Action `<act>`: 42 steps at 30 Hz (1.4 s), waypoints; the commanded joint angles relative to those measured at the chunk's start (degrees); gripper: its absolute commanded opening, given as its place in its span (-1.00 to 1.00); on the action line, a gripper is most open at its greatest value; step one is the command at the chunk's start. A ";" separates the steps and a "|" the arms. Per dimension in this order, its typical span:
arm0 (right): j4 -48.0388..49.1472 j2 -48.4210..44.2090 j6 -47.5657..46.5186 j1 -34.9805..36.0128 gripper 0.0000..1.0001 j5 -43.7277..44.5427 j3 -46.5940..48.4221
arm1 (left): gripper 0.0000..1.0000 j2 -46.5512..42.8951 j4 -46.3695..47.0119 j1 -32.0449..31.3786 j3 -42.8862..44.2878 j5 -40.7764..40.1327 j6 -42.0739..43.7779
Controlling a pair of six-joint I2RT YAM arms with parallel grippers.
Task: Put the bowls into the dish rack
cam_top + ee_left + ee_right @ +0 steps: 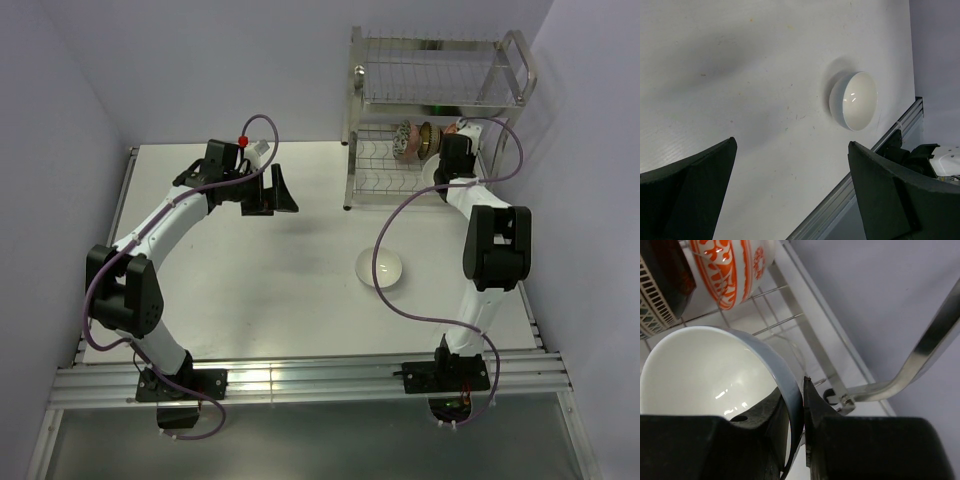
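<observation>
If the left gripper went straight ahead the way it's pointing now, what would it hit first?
Most likely the bare table, since the open left gripper aims down at it; the white bowl lies off to the side of that line, though depth is unclear.

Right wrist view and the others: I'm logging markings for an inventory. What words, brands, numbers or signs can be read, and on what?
No text can be read in any view.
On the orange-patterned bowl: scrollwork and a round medallion, decoration only; no letters can be made out.
On the white bowl and the dish rack: no markings seen.
</observation>
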 commanded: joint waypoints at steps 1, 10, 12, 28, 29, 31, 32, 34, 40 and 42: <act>10.92 -0.18 -5.67 -0.16 -1.00 5.00 0.22 | 0.99 -0.47 1.66 0.22 0.50 0.82 -0.44; 18.48 2.02 -14.72 -0.07 -1.00 8.61 -0.74 | 0.99 -0.03 1.57 0.31 0.33 0.74 -0.09; 20.94 2.28 -16.48 0.10 -1.00 9.75 -1.27 | 0.99 0.06 1.57 0.31 0.24 0.91 -0.01; 40.36 7.82 -36.78 1.60 -1.00 14.06 -3.21 | 0.99 0.76 2.18 0.57 -0.03 0.91 -0.09; 41.24 8.17 -37.58 1.68 -1.00 14.76 -3.03 | 0.99 0.76 2.18 0.57 -0.11 0.91 -0.01; 43.44 9.31 -40.04 1.77 -1.00 15.20 -2.77 | 0.99 0.67 2.36 0.57 -0.38 0.91 -0.01; 44.23 9.49 -40.65 1.77 -1.00 15.38 -2.85 | 0.99 0.76 2.36 0.57 -0.38 0.91 -0.01; 46.60 9.93 -42.67 1.77 -1.00 15.47 -3.46 | 0.99 0.67 2.36 0.57 -0.55 1.00 0.08; 51.61 11.16 -48.04 1.86 -1.00 15.91 -3.82 | 0.99 0.58 2.98 0.83 -1.43 1.09 -0.09; 51.98 11.34 -49.01 1.86 -1.00 15.82 -3.73 | 0.99 0.58 2.98 0.83 -1.52 1.18 -0.01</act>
